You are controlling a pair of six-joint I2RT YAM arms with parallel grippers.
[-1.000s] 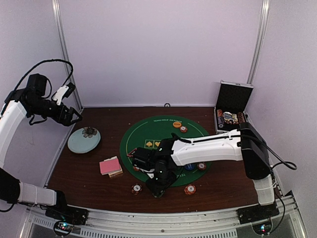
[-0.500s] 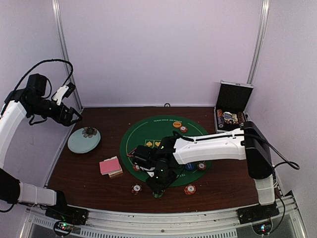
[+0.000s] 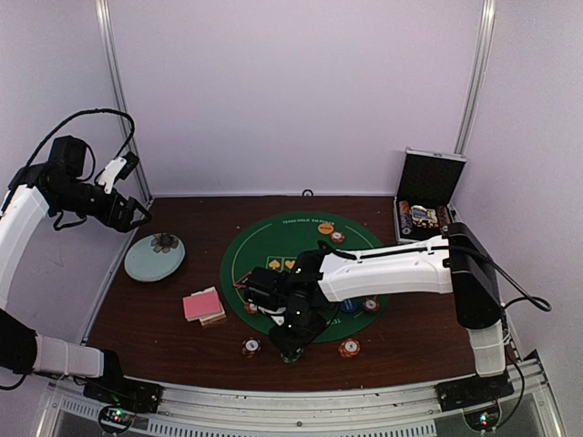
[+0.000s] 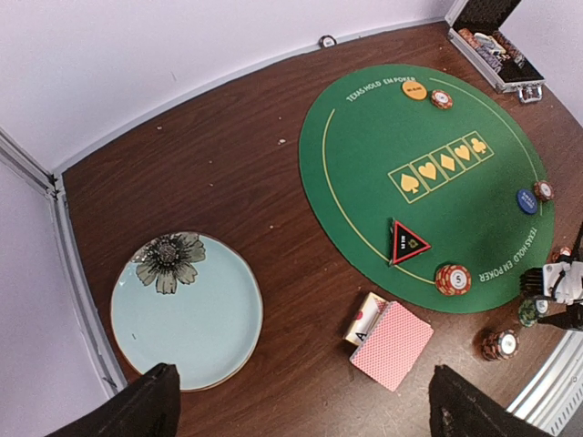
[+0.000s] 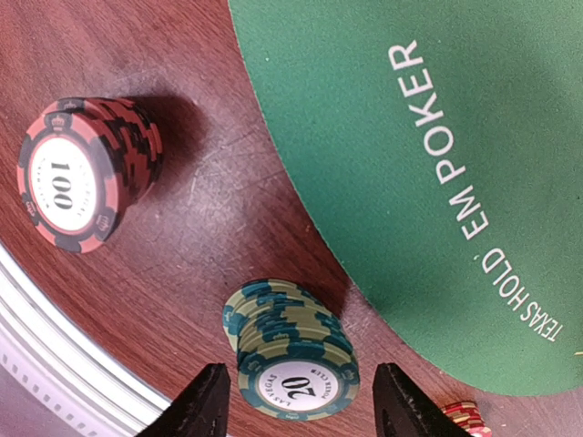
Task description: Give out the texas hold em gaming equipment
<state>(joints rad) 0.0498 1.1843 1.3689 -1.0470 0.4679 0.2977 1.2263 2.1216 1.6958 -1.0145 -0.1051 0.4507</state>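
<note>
We see a round green felt mat on a brown table. Far to the mat's left, raised above the table, the left gripper has its fingers spread wide with nothing between them. Left of the mat lies a pale blue dish with a dark flower at its edge. Just off the mat's near-left edge sits a deck of pink-backed playing cards, with a black, red-edged triangular marker on the felt just inside that edge. Off the mat's near edge the right gripper points down at a green-striped chip stack marked 20, standing on bare wood just beside the felt; its fingers flank the stack, parted, with a thin gap on each side. A red-and-black stack marked 100 stands near it, farther from the mat. A blue button lies on the mat's near-right part and an orange button at its far edge. Beyond the mat's far-right edge an open metal case stands.
</note>
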